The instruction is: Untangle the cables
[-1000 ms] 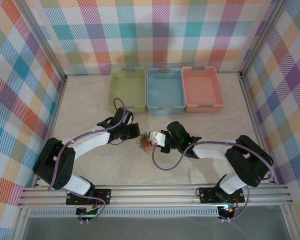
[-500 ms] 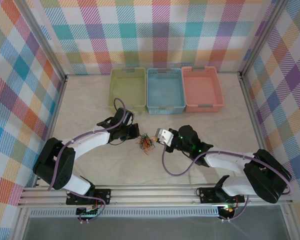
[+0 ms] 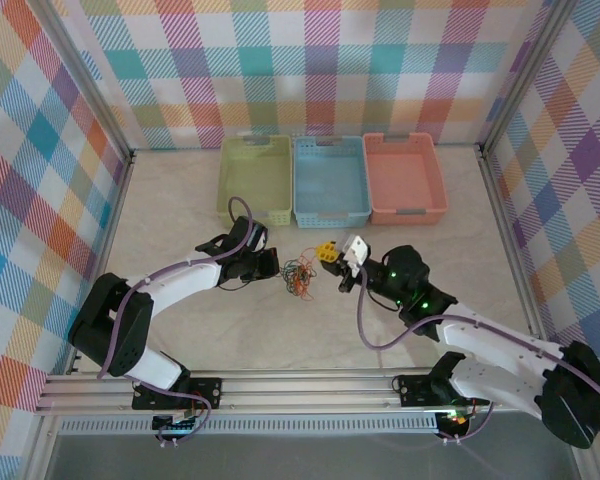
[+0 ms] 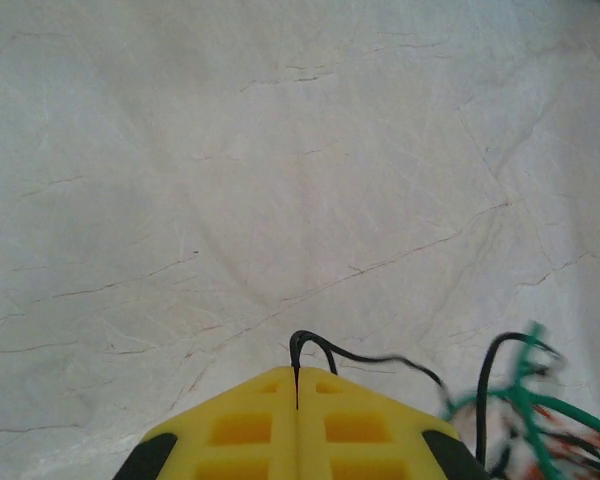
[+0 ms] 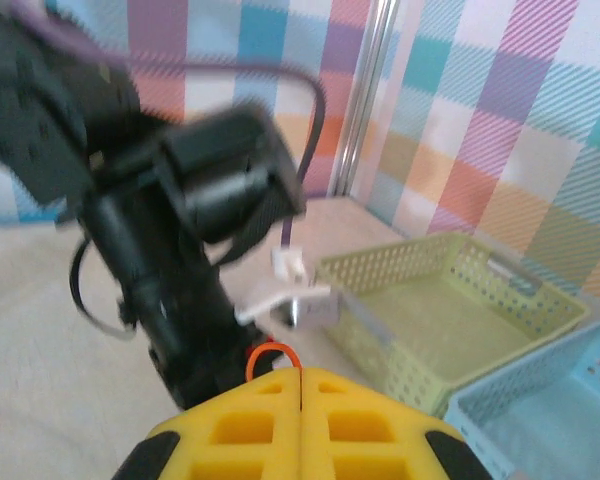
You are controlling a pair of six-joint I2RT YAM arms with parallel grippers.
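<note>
Lying on the desk point(image 3: 180, 220) between both arms, the cables point(image 3: 298, 277) form a loose orange, green and black tangle, near the green basket point(image 3: 256, 178) and blue basket point(image 3: 330, 178). The left hand point(image 3: 275, 266) is clenched on a black strand point(image 4: 325, 348) at the tangle's left edge. The right hand point(image 3: 327, 251), just right of the tangle, is clenched on an orange loop point(image 5: 270, 351).

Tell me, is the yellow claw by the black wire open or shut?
Shut. The left gripper's yellow fingers meet with no gap, pinching the black cable.
</note>
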